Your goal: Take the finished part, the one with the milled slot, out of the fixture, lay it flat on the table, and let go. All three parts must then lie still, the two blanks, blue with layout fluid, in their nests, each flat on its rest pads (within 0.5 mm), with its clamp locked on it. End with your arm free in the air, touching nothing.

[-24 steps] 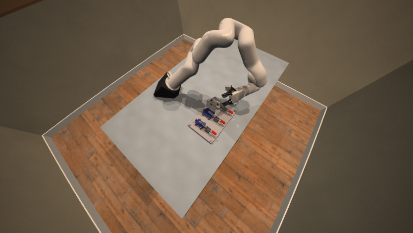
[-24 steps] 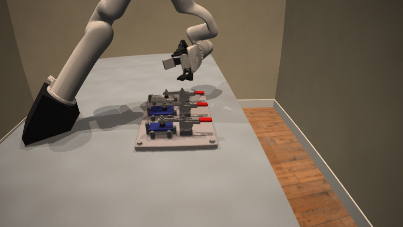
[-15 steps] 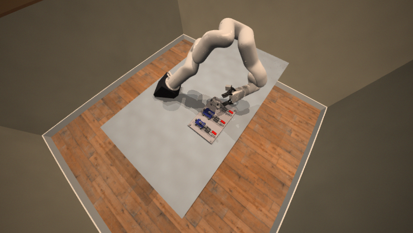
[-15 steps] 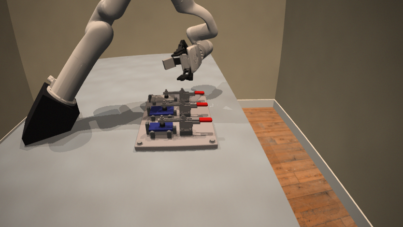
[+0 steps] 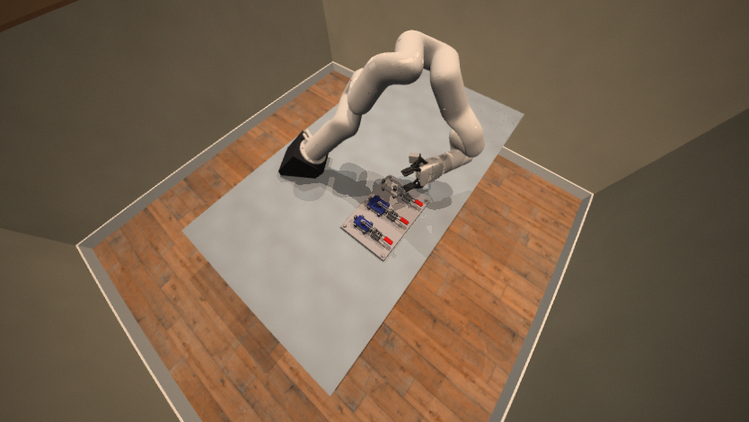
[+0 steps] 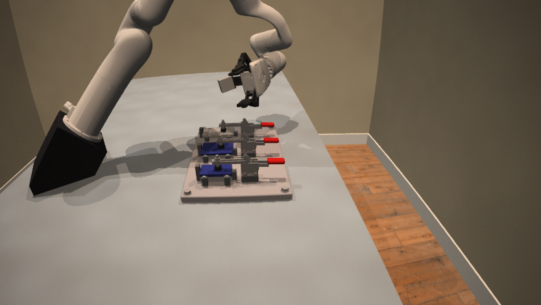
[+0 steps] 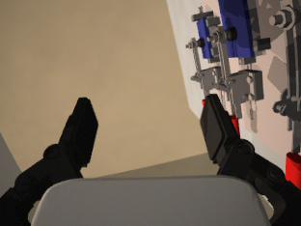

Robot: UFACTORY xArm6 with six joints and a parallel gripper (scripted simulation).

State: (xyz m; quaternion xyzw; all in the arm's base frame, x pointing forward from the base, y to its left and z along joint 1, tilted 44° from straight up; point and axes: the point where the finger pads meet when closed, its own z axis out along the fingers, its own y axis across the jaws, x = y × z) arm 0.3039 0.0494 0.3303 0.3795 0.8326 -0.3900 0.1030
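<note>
The fixture plate point(image 6: 237, 178) lies on the grey table with three nests in a row. Two blue blanks point(image 6: 216, 148) point(image 6: 215, 170) sit in the middle and near nests, each under a toggle clamp with a red handle point(image 6: 270, 140) point(image 6: 276, 161). The grey finished part point(image 6: 210, 133) sits in the far nest under its clamp, handle point(image 6: 267, 124) lying flat. My gripper point(image 6: 243, 82) hangs open and empty above the far end of the fixture, turned sideways. In the wrist view the two black fingers stand wide apart, with the blue blanks point(image 7: 233, 9) at the upper right.
The arm's black base point(image 6: 66, 153) stands on the table left of the fixture. The table's right edge runs close to the clamp handles, with wood floor point(image 6: 401, 211) below. Walls enclose the room.
</note>
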